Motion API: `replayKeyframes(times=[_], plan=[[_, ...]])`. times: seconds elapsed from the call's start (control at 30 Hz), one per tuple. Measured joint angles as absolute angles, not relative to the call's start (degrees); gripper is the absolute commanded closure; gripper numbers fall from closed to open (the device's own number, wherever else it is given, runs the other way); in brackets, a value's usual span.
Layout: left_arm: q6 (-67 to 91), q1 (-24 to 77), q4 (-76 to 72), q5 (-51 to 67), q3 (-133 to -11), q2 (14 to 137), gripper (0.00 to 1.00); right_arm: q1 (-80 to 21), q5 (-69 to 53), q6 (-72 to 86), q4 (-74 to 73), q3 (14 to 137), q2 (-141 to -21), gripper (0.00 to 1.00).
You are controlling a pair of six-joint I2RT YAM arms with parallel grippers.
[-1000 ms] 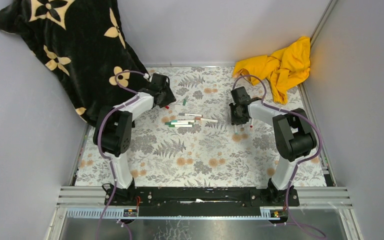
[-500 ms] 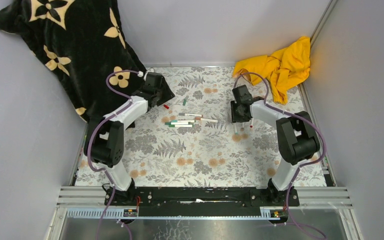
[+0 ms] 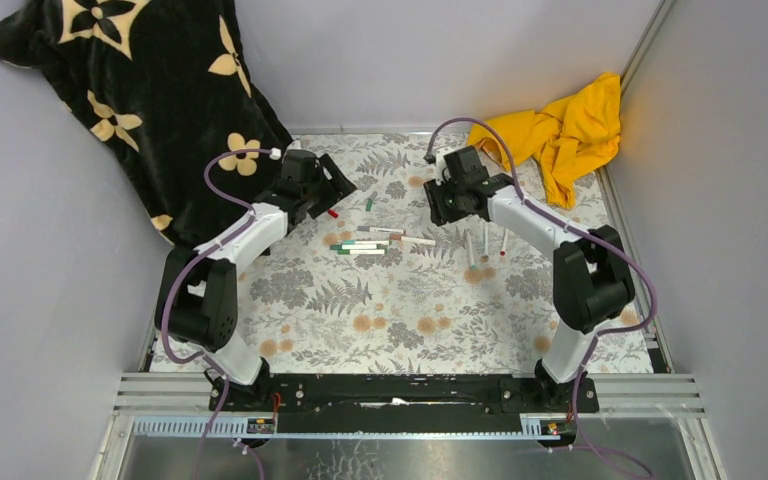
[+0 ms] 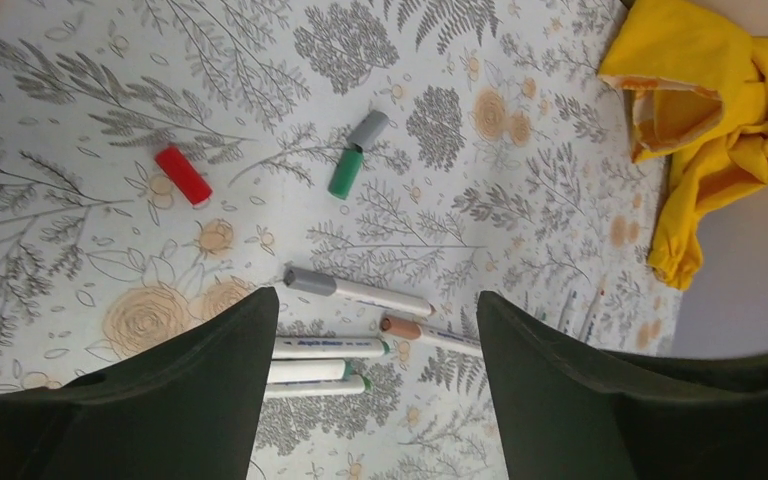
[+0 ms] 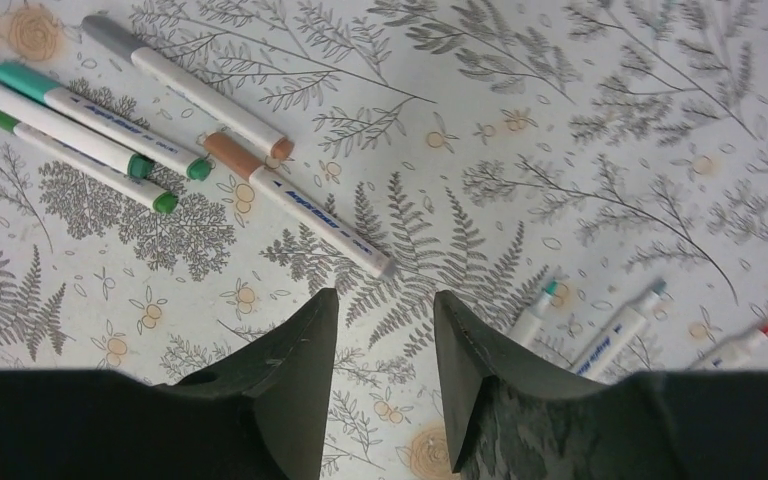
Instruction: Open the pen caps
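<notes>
1. My right gripper [image 5: 385,296] has swung off the uncapped pens [image 3: 486,238] and over toward the capped pens [image 3: 365,244]. Its claw is narrow, with nothing in it.
2. The left gripper [image 4: 375,300] pulled back a bit and sits wide open, empty.
3. The red cap [image 4: 183,175] lies loose on the mat [image 4: 520,60], and the green cap [image 4: 346,173] is right against the grey cap [image 4: 368,129].

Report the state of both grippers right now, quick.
Left gripper: open wide, holding nothing.
Right gripper: open with a narrower gap, holding nothing.
</notes>
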State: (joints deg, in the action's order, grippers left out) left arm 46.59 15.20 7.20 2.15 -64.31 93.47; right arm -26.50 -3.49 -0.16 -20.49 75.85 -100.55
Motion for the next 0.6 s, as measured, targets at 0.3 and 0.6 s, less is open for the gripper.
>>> replayKeyframes(times=[0.3, 0.6], plan=[[51.2, 14.55, 3.16, 8.93, -61.12, 91.85, 0.13, -28.51, -8.12, -5.67, -22.63, 81.28, -109.75, 0.51], [53.89, 13.32, 1.63, 11.49, -59.75, 88.73, 0.12, -30.52, -9.3, -9.1, -23.75, 82.89, -113.45, 0.5]])
